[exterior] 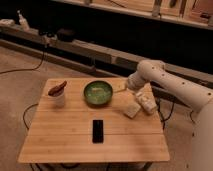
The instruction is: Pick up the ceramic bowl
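The ceramic bowl (98, 93) is round, shallow and glossy green. It sits upright on the wooden table (60, 142), at the middle of the far side. My white arm (160, 80) reaches in from the right and bends down toward the table. The gripper (120, 89) is low over the table just right of the bowl's rim. Nothing shows in its hold.
A small white cup (58, 97) with a reddish-brown item stands left of the bowl. A black phone (98, 130) lies flat in front of the bowl. Two pale blocks (132, 109) (146, 103) lie at the right, under my arm. Cables run on the floor.
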Robot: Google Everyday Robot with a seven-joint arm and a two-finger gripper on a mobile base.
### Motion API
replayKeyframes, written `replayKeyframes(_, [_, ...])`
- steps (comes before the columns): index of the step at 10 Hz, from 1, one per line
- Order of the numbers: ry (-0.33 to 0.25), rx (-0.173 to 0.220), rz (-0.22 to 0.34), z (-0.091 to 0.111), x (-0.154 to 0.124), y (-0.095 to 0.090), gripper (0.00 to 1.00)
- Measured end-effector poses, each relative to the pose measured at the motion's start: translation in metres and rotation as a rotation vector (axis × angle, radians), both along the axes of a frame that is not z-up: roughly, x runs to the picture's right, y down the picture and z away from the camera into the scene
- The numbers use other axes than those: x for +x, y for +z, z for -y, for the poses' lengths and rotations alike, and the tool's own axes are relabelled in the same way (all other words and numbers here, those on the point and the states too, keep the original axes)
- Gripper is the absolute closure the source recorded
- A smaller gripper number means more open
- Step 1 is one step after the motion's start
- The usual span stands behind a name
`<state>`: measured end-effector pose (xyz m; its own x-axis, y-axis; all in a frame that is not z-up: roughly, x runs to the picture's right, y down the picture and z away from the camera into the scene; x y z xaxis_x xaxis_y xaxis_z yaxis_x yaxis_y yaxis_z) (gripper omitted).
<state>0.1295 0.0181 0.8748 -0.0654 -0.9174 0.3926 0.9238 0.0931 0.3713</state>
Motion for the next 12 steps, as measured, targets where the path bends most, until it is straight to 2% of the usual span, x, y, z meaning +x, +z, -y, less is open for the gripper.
replayKeyframes(3, [0.018,0.009,0.048,0.008,-0.025,0.036,0.2])
replayKeyframes(6, [0.037,0.002,0.069,0.006,-0.046,0.063,0.2])
replayKeyframes(10, [0.038,-0.011,0.114,0.001,-0.075,0.085,0.21])
replayKeyframes(11, [0.031,-0.017,0.125,-0.001,-0.08,0.087,0.25])
replayKeyframes(12, [0.02,-0.021,0.134,-0.004,-0.084,0.089,0.35])
